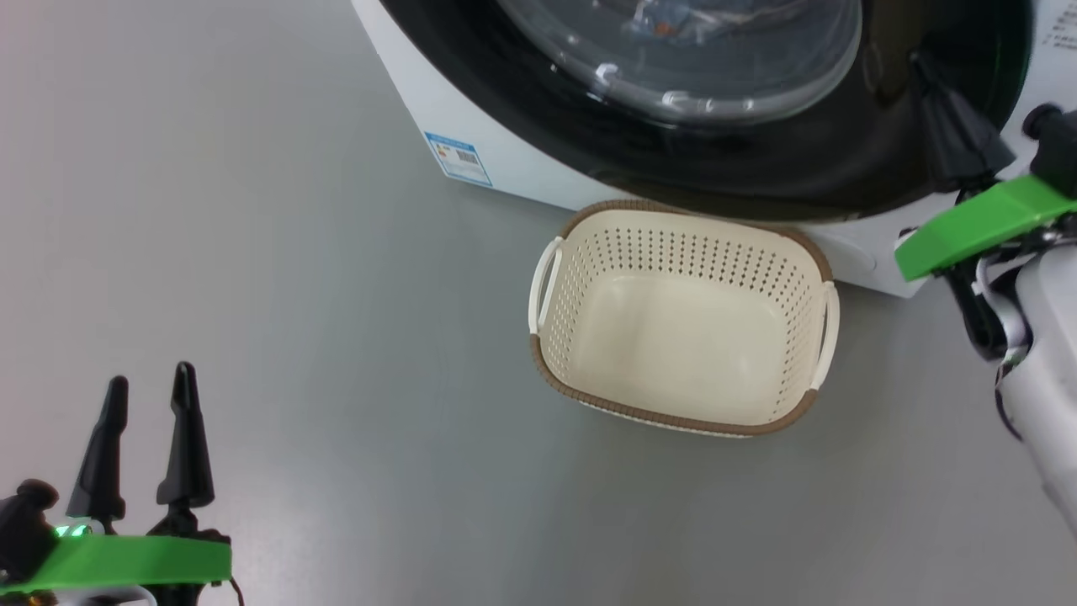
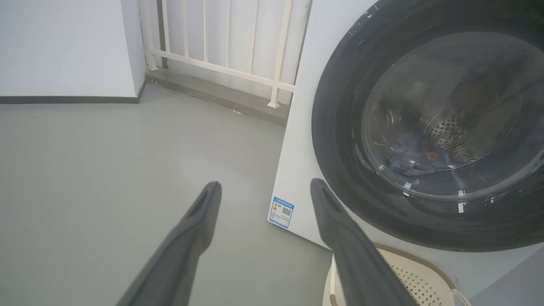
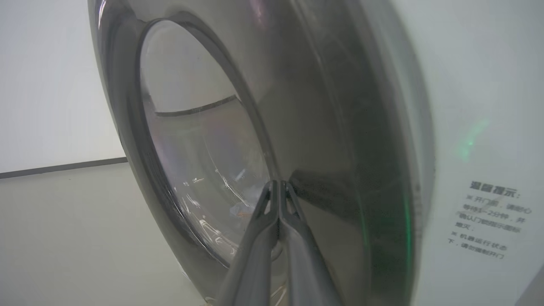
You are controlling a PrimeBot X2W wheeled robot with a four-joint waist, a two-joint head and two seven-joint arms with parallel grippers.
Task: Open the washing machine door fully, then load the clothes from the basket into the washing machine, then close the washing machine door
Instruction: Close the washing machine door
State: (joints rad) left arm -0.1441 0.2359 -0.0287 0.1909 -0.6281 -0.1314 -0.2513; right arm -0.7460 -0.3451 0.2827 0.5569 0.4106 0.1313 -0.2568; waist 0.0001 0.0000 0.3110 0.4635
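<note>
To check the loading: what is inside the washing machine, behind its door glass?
Behind the washing machine door, a light blue cloth lies low in the drum. The door's black rim and glare hide the rest.

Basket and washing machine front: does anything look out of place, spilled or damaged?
Nothing stands out. The basket stands upright and empty in front of the washing machine. The clothes lie inside, seen through the glass of the washing machine door. No damage shows.

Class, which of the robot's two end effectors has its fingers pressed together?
The right end effector, by the washing machine door; the left end effector's fingers stand apart.
</note>
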